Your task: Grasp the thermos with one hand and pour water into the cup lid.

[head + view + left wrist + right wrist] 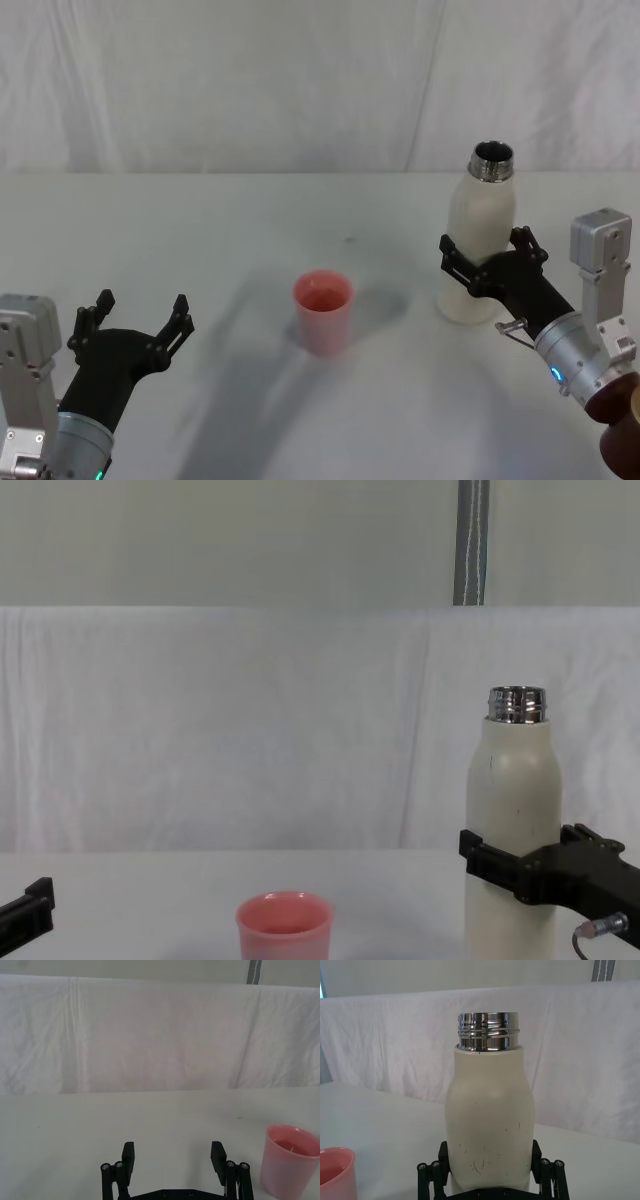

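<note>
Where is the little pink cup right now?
In the head view, the small salmon-pink plastic cup stands upright mid-table, between the open left gripper and the tall cream-white thermos to its right.

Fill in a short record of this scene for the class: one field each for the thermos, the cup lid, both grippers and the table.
thermos: upright, uncapped, on the robot's right
cup lid: upright, pink, at the table's middle, left of the thermos
right gripper: fingers on either side of the thermos body
left gripper: open, holding nothing, low on the left
table: white surface
</note>
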Robot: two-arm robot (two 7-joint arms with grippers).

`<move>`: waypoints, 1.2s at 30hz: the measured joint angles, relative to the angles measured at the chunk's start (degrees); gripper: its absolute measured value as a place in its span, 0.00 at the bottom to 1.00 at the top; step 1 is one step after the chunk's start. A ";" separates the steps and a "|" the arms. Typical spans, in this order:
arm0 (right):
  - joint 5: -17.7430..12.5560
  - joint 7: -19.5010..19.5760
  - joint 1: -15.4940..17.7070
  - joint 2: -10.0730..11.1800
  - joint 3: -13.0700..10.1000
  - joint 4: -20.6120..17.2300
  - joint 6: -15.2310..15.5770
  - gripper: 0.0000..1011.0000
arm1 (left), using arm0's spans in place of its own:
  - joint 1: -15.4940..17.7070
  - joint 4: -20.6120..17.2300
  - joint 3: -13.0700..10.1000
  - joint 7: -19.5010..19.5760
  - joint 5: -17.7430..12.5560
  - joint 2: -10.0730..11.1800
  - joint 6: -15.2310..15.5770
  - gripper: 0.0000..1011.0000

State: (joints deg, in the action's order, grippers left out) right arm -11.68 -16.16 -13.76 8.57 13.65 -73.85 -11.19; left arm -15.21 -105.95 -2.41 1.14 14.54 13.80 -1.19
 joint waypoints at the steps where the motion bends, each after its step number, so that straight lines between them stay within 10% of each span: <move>1: 0.02 0.01 0.00 0.00 -0.01 0.05 -0.04 0.94 | 0.00 0.00 0.00 0.00 0.00 0.00 0.00 0.99; 36: 0.24 -0.18 -0.24 -0.10 -0.11 0.93 -0.24 0.94 | 0.00 0.00 0.00 0.00 0.00 0.00 0.00 0.99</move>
State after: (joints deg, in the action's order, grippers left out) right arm -11.43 -16.35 -14.01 8.47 13.55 -72.92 -11.43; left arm -15.21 -105.95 -2.41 1.14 14.54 13.81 -1.19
